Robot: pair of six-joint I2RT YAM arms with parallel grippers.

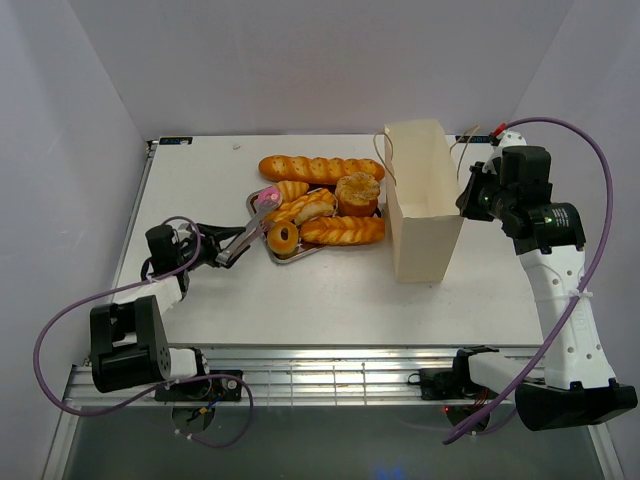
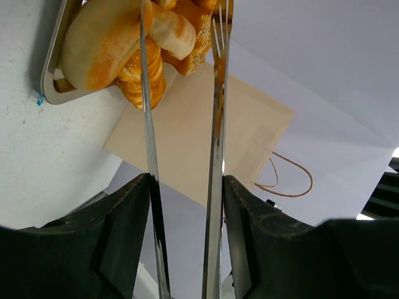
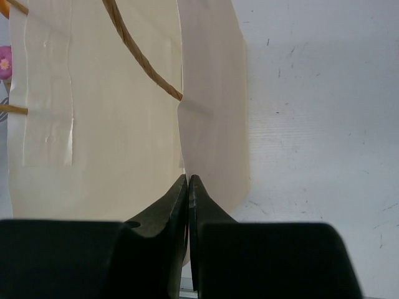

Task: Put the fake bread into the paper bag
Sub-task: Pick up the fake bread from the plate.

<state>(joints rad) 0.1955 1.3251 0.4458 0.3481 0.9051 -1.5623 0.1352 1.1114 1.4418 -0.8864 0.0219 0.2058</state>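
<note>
Currently | paper bag [image 1: 425,215] upright, right of metal tray [image 1: 296,256]; right gripper [image 3: 187,187] pinched shut on its rim | fake bread [image 1: 320,205] heaped on tray | left gripper [image 2: 186,205] clamps tongs [image 1: 245,235], tips spread at the pastries | step: pick-up | next: squeeze tongs onto one piece

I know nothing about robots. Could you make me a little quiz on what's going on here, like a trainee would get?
1. True or false: the bag lies flat on its side.
2. What does the left pincer hold? A) a donut B) tongs C) a spoon
3. Fill in: the right pincer is shut on the edge of the ____.

Key: 1 false, it stands upright with its mouth up; 2 B; 3 bag.
</note>
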